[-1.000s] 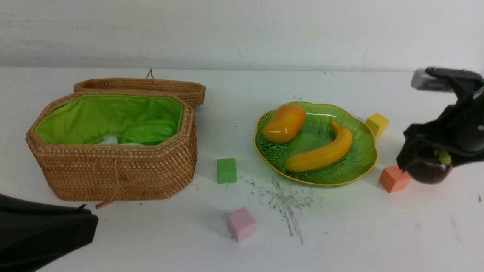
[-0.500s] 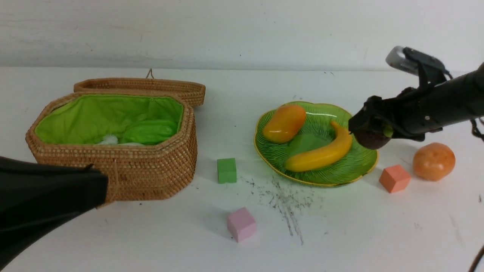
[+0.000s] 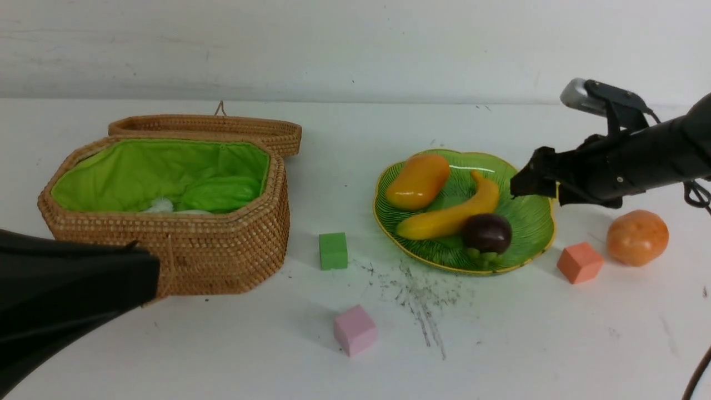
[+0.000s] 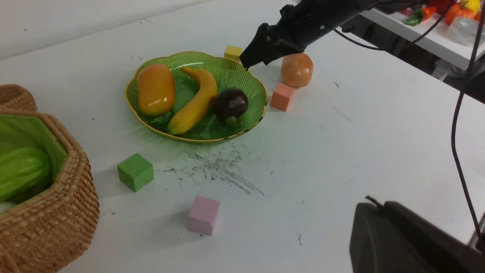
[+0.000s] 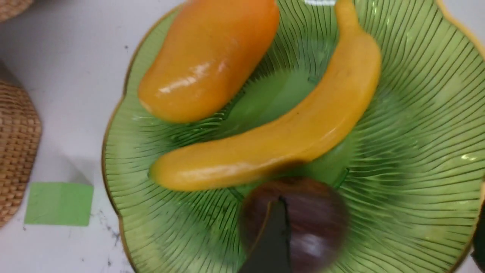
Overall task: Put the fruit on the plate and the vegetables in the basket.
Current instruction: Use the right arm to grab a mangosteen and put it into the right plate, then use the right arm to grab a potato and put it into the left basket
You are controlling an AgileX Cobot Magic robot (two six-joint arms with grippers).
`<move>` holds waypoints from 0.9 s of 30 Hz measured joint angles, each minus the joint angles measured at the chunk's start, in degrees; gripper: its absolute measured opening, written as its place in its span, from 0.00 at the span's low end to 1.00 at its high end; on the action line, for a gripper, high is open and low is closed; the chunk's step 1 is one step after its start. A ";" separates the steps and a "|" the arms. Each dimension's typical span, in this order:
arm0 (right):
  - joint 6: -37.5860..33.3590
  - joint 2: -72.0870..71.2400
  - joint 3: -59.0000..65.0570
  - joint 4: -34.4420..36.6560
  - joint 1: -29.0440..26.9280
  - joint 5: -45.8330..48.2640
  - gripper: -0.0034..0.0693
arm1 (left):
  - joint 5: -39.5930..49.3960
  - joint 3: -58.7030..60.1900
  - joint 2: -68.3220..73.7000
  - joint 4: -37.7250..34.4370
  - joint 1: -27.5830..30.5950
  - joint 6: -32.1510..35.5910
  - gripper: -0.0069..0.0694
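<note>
Front: right gripper [image 3: 525, 180] empty, above plate [image 3: 533, 222] right rim. Mangosteen [image 3: 487, 233] lying on plate, front part, touching banana [image 3: 447, 218], apart from gripper, nearer camera. Left gripper [image 3: 72, 294] dark mass by basket [image 3: 166, 255]; opening cannot tell.
Left wrist: mangosteen green cap facing plate edge.
Right wrist: fingers [image 5: 274, 242] spread wide; one crosses in front of mangosteen.

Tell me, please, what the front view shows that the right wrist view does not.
Only the front view: the tomato, the pink cube, the orange cube, the lid and the right gripper from outside. Only the right wrist view: its fingers set apart, one before the mangosteen. Both: the plate, mango, banana, mangosteen, green cube and part of the basket.
</note>
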 joint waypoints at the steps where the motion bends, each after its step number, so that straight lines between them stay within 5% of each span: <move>1: 0.68 -1.51 0.00 -1.77 -0.26 1.46 0.87 | 0.00 0.00 0.00 0.00 0.00 0.00 0.08; 6: 10.89 -8.77 0.00 -13.53 -2.59 8.22 0.64 | -0.05 0.00 0.00 0.00 0.00 0.00 0.08; 8: 20.26 -10.72 0.00 -21.97 -4.26 9.71 0.50 | -0.05 0.00 0.00 0.00 0.00 0.00 0.08; 11: 31.87 -10.49 0.00 -30.98 -6.38 10.81 0.44 | -0.05 0.00 0.00 0.00 0.00 0.00 0.09; 14: 40.54 -8.36 0.00 -36.72 -8.02 11.06 0.47 | -0.05 0.00 0.00 0.00 0.00 0.00 0.09; 22: 51.81 3.40 -1.82 -39.95 -10.51 5.83 0.94 | -0.05 0.00 0.00 0.00 0.00 0.00 0.09; 27: 53.48 10.84 -8.97 -38.19 -10.64 5.38 0.97 | -0.36 0.00 0.00 -0.51 0.00 0.00 0.09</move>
